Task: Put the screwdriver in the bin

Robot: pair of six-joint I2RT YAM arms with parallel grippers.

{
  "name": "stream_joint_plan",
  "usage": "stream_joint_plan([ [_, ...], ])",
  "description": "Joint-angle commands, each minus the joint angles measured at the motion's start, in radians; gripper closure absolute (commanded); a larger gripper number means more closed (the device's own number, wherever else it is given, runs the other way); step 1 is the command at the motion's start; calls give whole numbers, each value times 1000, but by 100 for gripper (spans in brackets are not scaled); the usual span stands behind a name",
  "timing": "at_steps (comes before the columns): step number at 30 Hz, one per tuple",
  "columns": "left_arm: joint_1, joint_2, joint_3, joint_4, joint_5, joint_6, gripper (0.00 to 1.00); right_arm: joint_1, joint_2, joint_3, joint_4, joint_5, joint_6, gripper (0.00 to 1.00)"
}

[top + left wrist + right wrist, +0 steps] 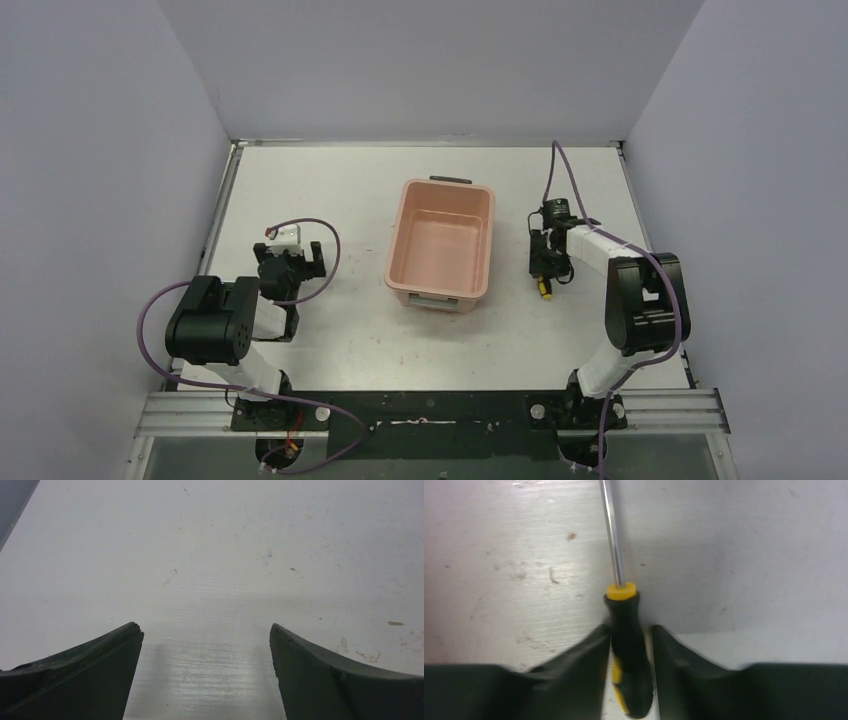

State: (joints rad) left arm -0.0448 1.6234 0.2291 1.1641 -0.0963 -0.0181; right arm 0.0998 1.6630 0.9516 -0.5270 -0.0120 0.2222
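Note:
The screwdriver [542, 278] lies on the table to the right of the salmon-pink bin [398, 236], its yellow handle end toward me. In the right wrist view its black-and-yellow handle [625, 617] sits between my fingers and the thin metal shaft points away. My right gripper [543, 262] [630, 629] is closed in on the handle at table height; the left finger touches it and only a sliver of table shows at the right finger. My left gripper [292, 262] [206, 627] is open and empty over bare table, left of the bin. The bin is empty.
The bin has a dark handle at its far end [450, 179] and a grey one at the near end [436, 299]. Grey walls close in the table on the left, back and right. A purple cable [556, 170] loops above the right arm.

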Motion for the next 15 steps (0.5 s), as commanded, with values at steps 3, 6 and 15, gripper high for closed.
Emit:
stream_joint_plan([
  [3, -1, -11, 19, 57, 6, 1, 3, 26, 19, 28, -24, 100, 6, 100],
  [6, -1, -11, 19, 57, 6, -1, 3, 32, -66, 107, -105, 120, 2, 100],
  [15, -1, -11, 19, 58, 7, -1, 3, 76, -239, 505, -410, 125, 66, 100],
])
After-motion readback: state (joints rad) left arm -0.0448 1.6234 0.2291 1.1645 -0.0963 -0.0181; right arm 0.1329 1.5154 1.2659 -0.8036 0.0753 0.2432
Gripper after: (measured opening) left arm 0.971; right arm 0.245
